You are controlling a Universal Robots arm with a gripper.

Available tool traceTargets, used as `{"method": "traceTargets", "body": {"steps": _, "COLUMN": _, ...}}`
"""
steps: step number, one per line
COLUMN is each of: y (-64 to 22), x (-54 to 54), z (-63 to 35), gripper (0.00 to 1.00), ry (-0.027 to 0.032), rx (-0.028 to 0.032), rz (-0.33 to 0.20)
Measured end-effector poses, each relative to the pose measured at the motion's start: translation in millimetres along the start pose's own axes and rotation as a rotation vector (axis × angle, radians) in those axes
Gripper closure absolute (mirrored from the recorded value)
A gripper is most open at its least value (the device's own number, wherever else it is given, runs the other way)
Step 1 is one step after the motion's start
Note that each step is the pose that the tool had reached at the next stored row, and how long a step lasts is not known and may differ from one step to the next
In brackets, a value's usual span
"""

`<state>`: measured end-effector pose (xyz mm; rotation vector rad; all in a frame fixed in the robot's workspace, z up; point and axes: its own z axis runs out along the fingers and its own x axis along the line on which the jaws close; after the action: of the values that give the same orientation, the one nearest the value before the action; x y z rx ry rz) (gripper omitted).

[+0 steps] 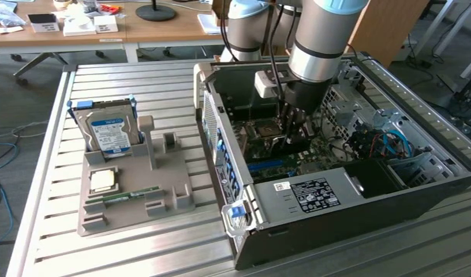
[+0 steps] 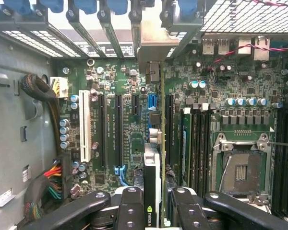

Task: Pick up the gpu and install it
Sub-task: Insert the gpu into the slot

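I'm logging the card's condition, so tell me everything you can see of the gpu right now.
The gpu is seen edge-on. It is a thin card with a black face bearing a small logo, a green board edge and a silver metal bracket at its far end. It stands on edge above the motherboard, parallel with its long slots. The gripper is shut on it, one finger on each face. Whether it is seated in a slot cannot be told.

Slatted table (image 1: 127, 81) bearing case (image 1: 420, 196), holder (image 1: 135, 213)
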<state>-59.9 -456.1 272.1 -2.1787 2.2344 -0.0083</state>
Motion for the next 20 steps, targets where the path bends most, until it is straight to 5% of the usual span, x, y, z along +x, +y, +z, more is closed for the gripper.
{"method": "traceTargets", "body": {"steps": 20, "y": 11.8, "x": 1.0, "z": 3.0, "gripper": 0.73, "ry": 0.0015, "rx": 0.0000, "rz": 0.000}}
